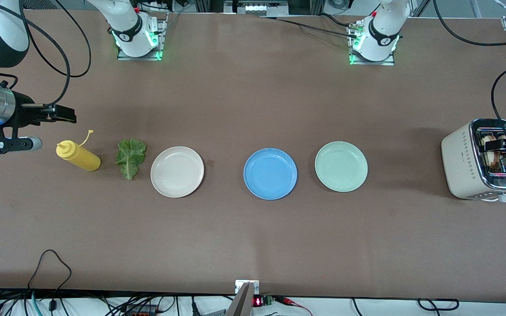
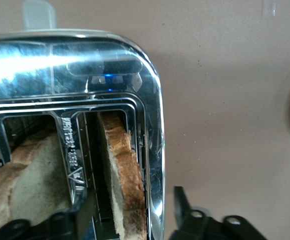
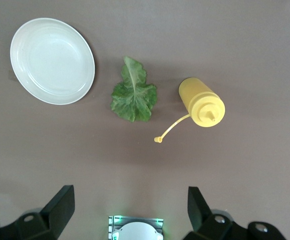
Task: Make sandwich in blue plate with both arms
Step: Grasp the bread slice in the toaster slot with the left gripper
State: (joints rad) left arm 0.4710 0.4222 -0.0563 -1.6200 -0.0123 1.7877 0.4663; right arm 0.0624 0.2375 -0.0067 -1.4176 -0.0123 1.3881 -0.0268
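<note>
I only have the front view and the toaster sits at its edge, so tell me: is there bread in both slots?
Observer: Yes. The left wrist view shows a browned slice in one slot of the toaster and a paler slice in the next.
Operator: Has the left gripper got one?
Observer: Not visibly. The left gripper is open, with its fingers either side of the browned slice.
Operator: And the right gripper?
Observer: The right gripper is open above the table nearest the yellow bottle.
</note>
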